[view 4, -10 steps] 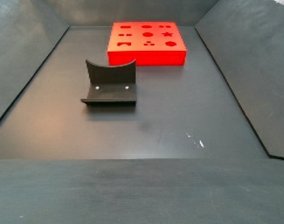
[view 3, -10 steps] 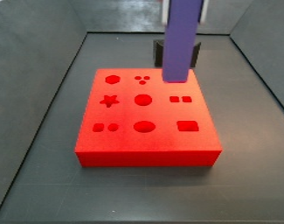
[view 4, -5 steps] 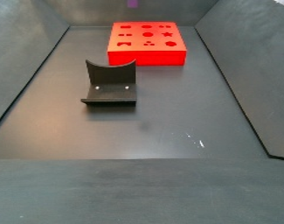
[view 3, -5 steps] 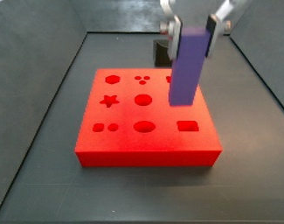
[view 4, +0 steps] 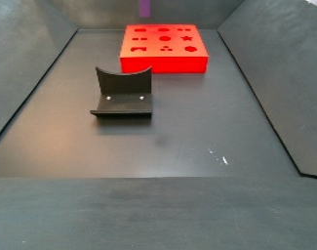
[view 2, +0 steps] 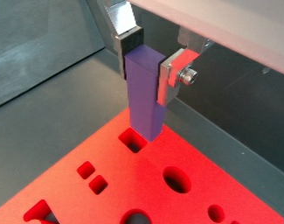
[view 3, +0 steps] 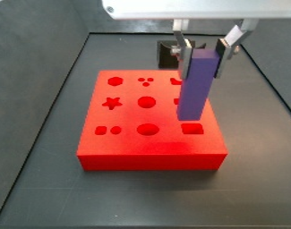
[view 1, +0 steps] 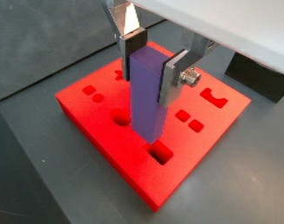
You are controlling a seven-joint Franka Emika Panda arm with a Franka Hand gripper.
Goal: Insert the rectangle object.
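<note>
The end effector [view 3: 208,46] clenches the purple bar [view 3: 197,84] by its upper end, the bar's long axis standing near upright above the red block [view 3: 152,122]. In a wrist view the bar's lower end hangs just above a rectangular hole [view 2: 134,138]; whether it is squarely over it I cannot tell.

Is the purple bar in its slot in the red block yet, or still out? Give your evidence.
Out. The gripper holds the purple bar upright above the red block; its lower end hangs over the rectangular slot, not inside.
</note>
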